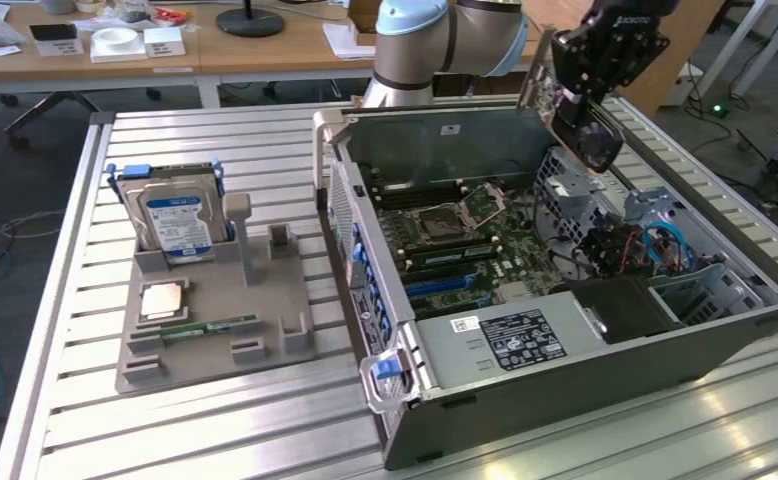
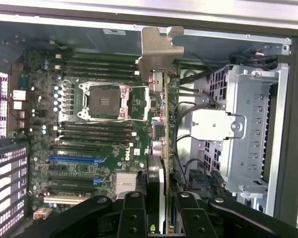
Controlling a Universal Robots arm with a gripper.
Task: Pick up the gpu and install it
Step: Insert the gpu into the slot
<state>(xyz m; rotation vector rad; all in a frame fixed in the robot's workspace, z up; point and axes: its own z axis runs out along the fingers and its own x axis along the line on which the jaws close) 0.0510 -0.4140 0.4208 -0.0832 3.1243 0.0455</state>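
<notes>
Exterior view: Your gripper is clamped on the gpu. It holds the card tilted in the air above the far side of the open computer case, clear of the motherboard. At the exterior view's left, a hard drive stands upright in a grey fixture on the slatted table.

Wrist view: You see the gpu edge-on between the black fingers, which press on both of its faces. Its silver bracket is at the end away from the grip. Beyond the card lies the motherboard with its bare processor socket, and a metal drive cage on the card's other side.
</notes>
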